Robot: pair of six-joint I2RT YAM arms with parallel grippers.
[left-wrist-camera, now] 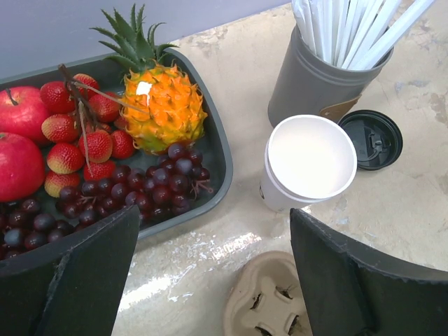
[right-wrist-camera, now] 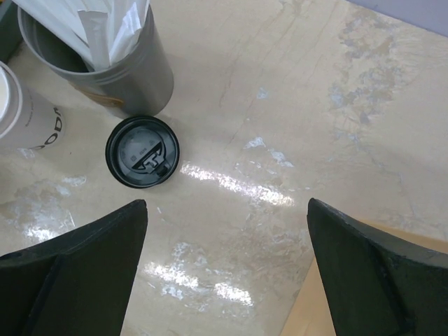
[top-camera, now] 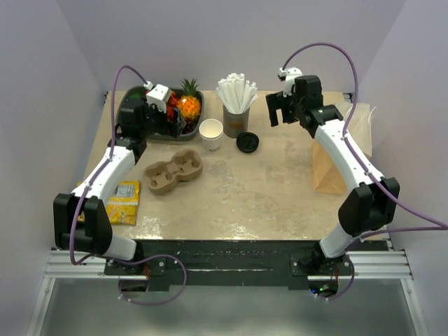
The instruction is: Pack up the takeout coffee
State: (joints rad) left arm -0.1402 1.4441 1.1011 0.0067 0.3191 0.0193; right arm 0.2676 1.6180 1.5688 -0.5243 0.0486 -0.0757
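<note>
left gripper (left-wrist-camera: 213, 273) and right gripper (right-wrist-camera: 224, 269) both spread; small white paper cup (top-camera: 211, 133) lidless, round black plastic lid (top-camera: 247, 142) at its 3 o'clock, scuffed beige tabletop (top-camera: 259, 189) open toward 6 o'clock

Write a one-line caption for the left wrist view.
Open left gripper faces the lidless white paper cup, black lid lying beside it, fruit tray alongside, straw cup behind.

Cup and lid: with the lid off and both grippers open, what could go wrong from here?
The cup stands open, its lid lying apart on the table: a squeeze on the unlidded wall could crush or tip it. The straw holder stands close behind both; a reach for either could knock it over.
</note>
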